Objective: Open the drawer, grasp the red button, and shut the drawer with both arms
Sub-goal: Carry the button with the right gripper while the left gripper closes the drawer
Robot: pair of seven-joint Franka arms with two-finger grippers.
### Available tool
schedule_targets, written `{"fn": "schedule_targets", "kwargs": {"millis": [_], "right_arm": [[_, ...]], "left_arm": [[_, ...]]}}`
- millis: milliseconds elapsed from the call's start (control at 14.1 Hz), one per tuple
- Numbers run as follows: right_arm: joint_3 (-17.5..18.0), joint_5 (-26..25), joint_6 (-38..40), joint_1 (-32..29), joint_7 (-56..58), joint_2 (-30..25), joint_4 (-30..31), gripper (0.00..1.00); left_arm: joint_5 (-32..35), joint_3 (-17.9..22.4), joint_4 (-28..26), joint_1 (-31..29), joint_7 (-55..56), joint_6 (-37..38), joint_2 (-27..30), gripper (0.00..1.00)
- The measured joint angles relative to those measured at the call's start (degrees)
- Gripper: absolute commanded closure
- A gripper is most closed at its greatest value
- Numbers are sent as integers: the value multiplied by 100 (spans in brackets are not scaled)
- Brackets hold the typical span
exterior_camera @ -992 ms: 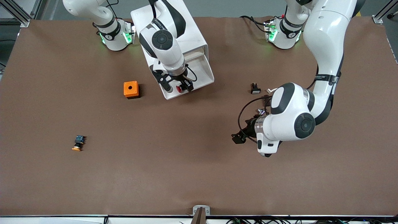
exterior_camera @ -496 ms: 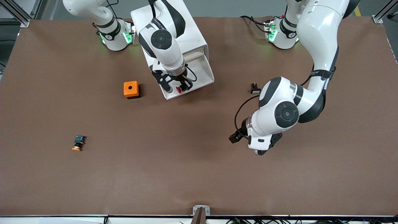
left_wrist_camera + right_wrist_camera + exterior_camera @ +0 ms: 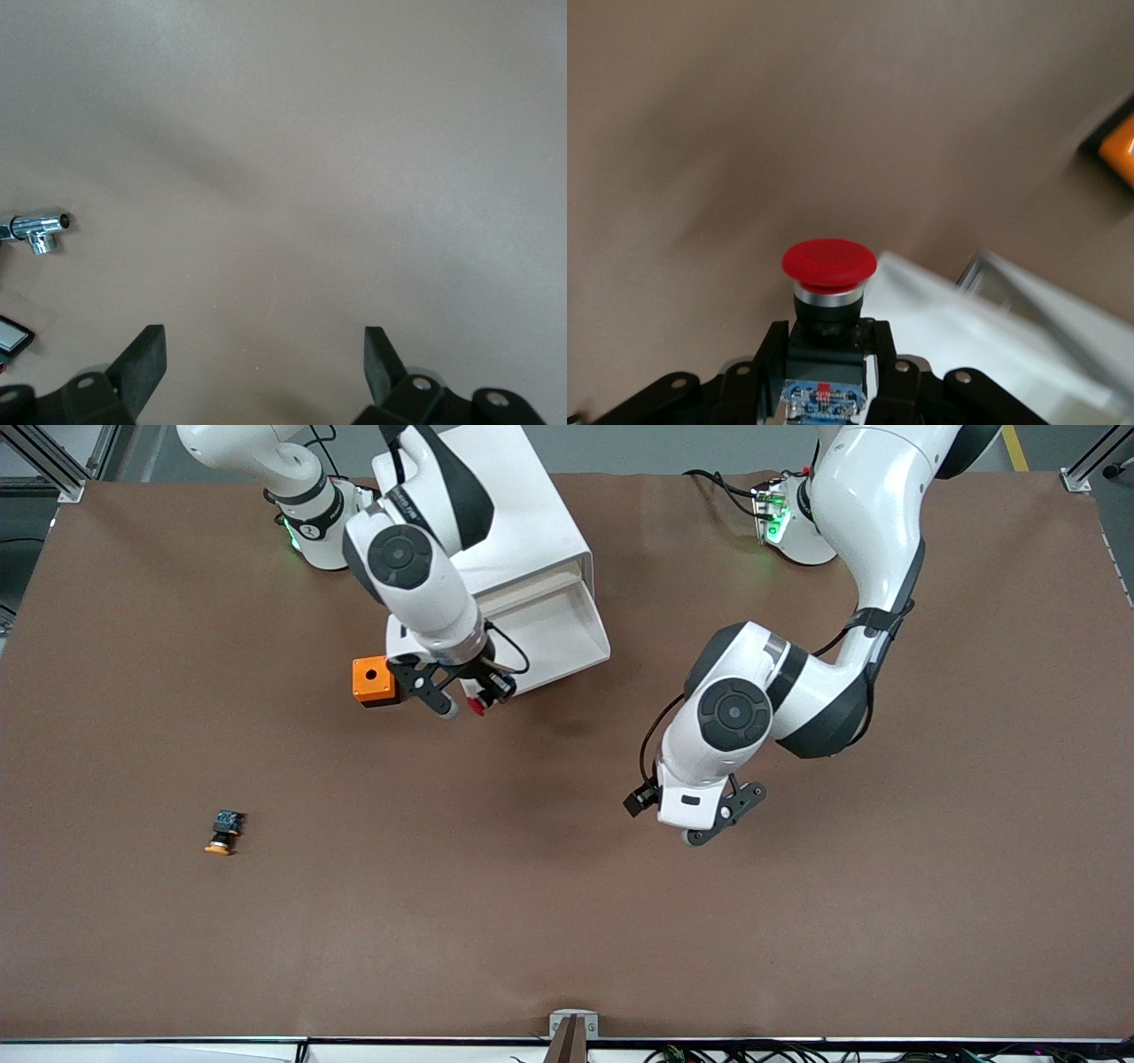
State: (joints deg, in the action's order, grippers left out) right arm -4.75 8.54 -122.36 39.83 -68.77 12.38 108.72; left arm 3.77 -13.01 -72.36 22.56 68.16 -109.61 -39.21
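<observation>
Matt brown desk [image 3: 567, 921] — faintly grainy; the button [image 3: 828, 262] has a smooth red plastic cap over a shiny metal collar.

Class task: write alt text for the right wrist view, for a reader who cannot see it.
The right gripper is shut on the button, its red cap pointing away from the camera, above the brown table. A white drawer edge and an orange box show blurred beside it.

right hand [image 3: 479, 695] clamped and loaded, left hand [image 3: 264, 359] spread wide, both aloft
</observation>
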Motion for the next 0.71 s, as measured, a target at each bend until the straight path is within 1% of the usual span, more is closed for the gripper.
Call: {"fn": "schedule_targets", "kwargs": {"millis": [213,496,709], "right_arm": [[-24,-250,303,-727,1288,-1,-165,100],[-44,-289,353,-1850,3306,13,-186,100],[-44,-292,349,-2538,4448,131,-197,100]], "left_arm": [[84,0,-60,144,12,-5,-20,1],[126,-2,-103,391,184,-25,-78,1],[126,-10,-103,522,218,-45,-103,1]]}}
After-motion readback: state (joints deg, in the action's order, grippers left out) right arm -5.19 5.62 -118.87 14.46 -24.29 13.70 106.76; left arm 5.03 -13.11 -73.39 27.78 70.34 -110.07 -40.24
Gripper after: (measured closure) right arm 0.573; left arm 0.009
